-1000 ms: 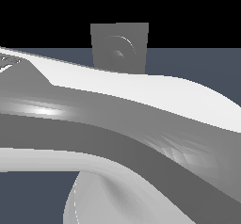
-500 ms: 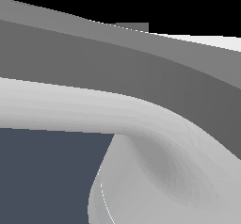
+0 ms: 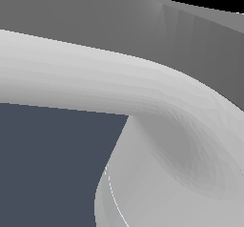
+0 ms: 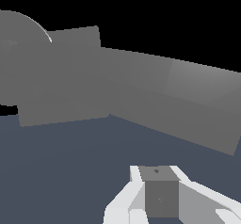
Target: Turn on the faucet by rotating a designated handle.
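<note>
On my exterior view the robot arm fills nearly the whole picture, a broad white-and-grey rounded body curving across from the exterior view's left and bending down toward the lower right, with dark blue-grey floor showing beneath it; I see neither the faucet nor the fingers from here. On the wrist view I get the faucet as a matte grey square block, with a rounded shape at its far edge, and the handle running out from it as a long straight grey bar whose outer end looks lighter. The gripper sits close to the camera, white fingers flanking a grey block, and it stands apart from the handle, with open floor between them. It grips nothing, but how wide the fingers stand I cannot tell.
</note>
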Controlling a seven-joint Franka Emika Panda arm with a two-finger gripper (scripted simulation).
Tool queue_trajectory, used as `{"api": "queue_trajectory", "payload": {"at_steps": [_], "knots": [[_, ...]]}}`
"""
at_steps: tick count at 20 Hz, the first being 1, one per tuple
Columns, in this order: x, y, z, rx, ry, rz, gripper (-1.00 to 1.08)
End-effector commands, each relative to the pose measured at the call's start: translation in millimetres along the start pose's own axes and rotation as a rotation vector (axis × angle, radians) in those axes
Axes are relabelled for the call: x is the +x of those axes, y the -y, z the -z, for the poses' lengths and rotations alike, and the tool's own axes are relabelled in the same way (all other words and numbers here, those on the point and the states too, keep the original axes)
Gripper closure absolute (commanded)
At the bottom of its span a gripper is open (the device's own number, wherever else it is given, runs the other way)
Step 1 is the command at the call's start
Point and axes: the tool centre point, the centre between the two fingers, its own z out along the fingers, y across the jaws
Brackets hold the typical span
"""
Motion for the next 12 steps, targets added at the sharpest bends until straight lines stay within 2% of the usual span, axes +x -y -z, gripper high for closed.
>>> {"api": "queue_trajectory", "payload": {"at_steps": [1,12], "knots": [[-6.7,3.9,-0.9,-0.003,0.008,-0.048,1.08],[38.6,-6.3,-1.6,-0.005,-0.003,-0.015,1.08]]}}
